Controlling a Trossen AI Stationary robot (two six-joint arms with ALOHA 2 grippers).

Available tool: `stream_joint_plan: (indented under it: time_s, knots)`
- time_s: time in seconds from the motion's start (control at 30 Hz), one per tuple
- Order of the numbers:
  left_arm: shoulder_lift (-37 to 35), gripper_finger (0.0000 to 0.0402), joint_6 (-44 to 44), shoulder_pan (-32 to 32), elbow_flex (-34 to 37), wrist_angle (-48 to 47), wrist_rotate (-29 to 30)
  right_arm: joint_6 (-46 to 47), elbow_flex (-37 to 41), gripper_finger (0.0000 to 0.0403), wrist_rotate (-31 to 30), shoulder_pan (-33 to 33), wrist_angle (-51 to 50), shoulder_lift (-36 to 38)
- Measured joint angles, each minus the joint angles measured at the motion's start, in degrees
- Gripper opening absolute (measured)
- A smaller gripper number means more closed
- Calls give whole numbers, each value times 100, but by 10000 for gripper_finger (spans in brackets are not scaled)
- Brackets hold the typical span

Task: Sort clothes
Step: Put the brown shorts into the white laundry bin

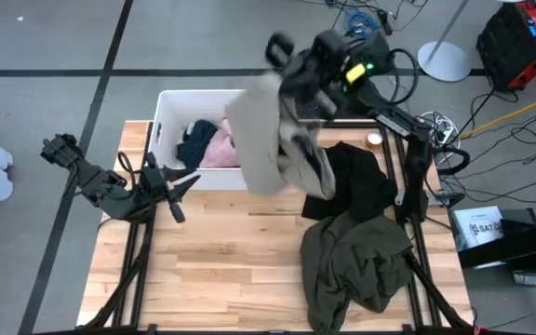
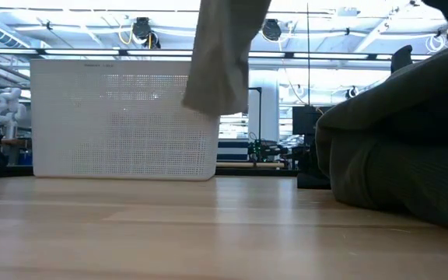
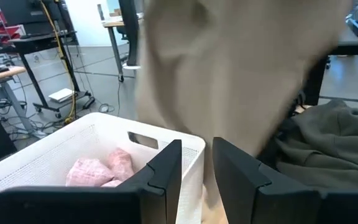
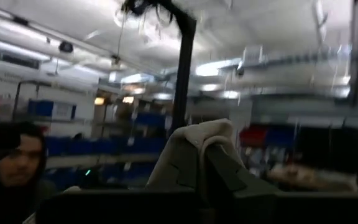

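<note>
— Above the right edge of the white bin (image 1: 167, 102), what is seen?

— The tan khaki garment (image 1: 261, 130) is held up in the air by the right gripper (image 1: 291, 70). It hangs down in a long fold, and its lower end is seen over the bin's right wall and the wooden table (image 1: 221, 270). In the low view its hem is well above the table surface, in front of the bin.

— How is the right gripper closed?

— The fingers (image 4: 219, 165) are pressed together on a pinch of the tan cloth, which is seen bunched between them in the right wrist view.

— And where are the other clothes placed?

— The navy blue garment (image 1: 196, 141) and the pale pink garment (image 1: 220, 149) are lying inside the bin, touching each other. The black garment (image 1: 356, 181) is spread on the table to the right of the bin, partly under the hanging cloth. The dark olive green garment (image 1: 356, 261) is piled just in front of the black one, touching it.

— What is said about the left gripper (image 1: 177, 191)?

— It is kept well above the table, near the bin. Its fingers are parted by a narrow gap and nothing is held between them.

— Is anything else noticed?

— A person (image 4: 14, 168) is seen in the room behind, in the right wrist view.
</note>
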State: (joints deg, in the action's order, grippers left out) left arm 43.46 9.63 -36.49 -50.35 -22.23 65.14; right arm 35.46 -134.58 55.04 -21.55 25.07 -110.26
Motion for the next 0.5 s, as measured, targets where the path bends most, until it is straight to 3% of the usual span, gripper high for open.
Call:
stream_joint_plan:
  time_s: [0.1,0.17,0.3,0.37,0.5]
  knots:
    - [0,99,12,20,0,33,-74,-1149,4,0,-136,483,-1917,180]
    - [0,99,41,18,0,38,-202,-2083,9,0,-718,787,-3379,325]
    - [-2,99,190,-19,0,47,-622,-3529,7,0,-3212,1482,-5729,605]
    - [4,99,207,-62,0,80,-725,-3619,2,0,-4473,1840,-6440,587]
    - [7,99,356,-229,-2,80,-1074,-3301,11,0,-6228,2497,-7588,268]
